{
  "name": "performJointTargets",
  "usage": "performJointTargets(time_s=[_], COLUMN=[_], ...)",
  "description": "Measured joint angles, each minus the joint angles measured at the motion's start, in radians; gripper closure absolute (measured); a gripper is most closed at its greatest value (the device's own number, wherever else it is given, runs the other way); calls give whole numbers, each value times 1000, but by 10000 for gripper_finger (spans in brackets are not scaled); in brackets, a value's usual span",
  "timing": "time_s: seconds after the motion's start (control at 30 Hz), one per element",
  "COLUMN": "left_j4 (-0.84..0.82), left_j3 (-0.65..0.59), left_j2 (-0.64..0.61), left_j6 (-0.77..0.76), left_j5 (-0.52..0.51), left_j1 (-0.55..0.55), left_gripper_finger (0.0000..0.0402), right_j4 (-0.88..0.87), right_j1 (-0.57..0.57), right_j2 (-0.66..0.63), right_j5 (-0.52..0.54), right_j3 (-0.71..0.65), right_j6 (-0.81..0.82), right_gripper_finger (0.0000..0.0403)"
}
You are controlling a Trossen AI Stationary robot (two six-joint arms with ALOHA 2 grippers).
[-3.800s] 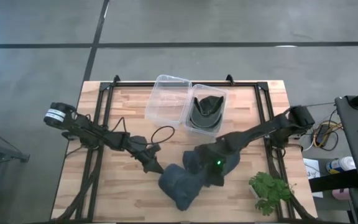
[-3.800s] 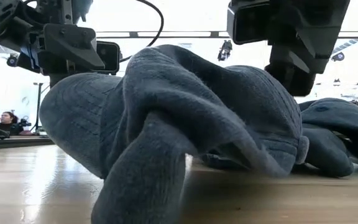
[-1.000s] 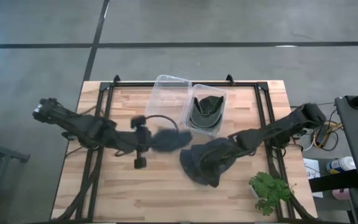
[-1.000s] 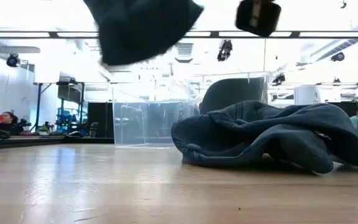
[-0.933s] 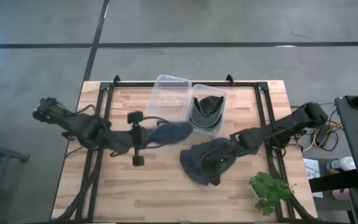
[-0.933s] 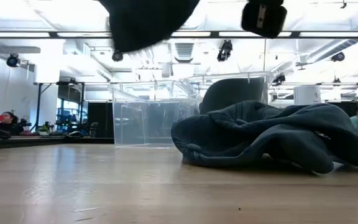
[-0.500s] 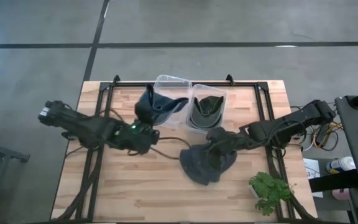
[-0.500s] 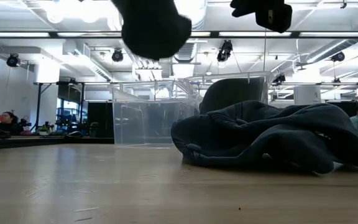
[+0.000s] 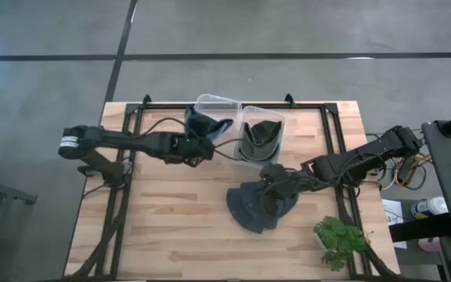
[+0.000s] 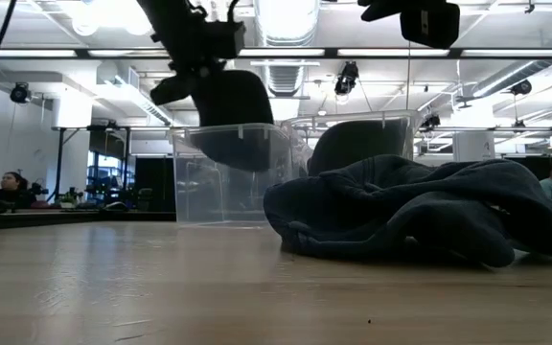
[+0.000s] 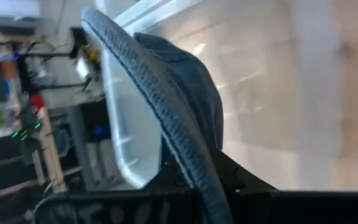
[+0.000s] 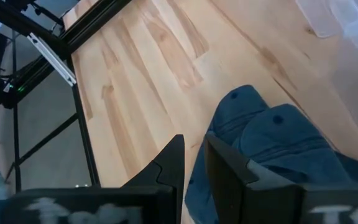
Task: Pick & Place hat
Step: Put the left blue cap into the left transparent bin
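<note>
My left gripper is shut on a dark blue knit hat above the left clear bin. In the low view the hat hangs with its lower part below that bin's rim. The right clear bin holds another dark hat. Several more dark hats lie in a heap on the wood in front of the bins. My right gripper hovers over the heap's far edge, fingers nearly together and holding nothing. My left gripper pinches the hat's ribbed brim edge between its two fingers, coming from the table's left. The hat is lifted clear of the table. It hangs below the fingers, and its crown dips into the left bin.
A small green plant stands at the table's near right corner. Black rails run along the table's left and right sides. A cable loops near the bins. Bare wood lies left of the heap. People sit in the room behind.
My left gripper has carried the hat from mid-table toward the far edge, turned, and raised it, and the hat now hangs into the left bin. My right gripper has drawn back off the heap toward the far edge; the heap has stayed in place.
</note>
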Motion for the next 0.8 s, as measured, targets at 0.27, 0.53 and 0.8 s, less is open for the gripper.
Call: performJointTargets(time_s=[0.27, 0.53, 0.8], left_j4=[53, 28, -20], left_j3=[-7, 8, 39], left_j2=[99, 112, 105], left_j6=[-11, -133, -243], left_j5=[61, 193, 166], left_j1=[8, 19, -4], left_gripper_finger=[394, 387, 334], right_j4=[-1, -2, -2], right_j1=[2, 2, 2], right_j2=[3, 3, 3], right_j5=[0, -3, -3], right_j3=[0, 0, 0], right_j6=[14, 16, 2], right_gripper_finger=[344, 344, 344])
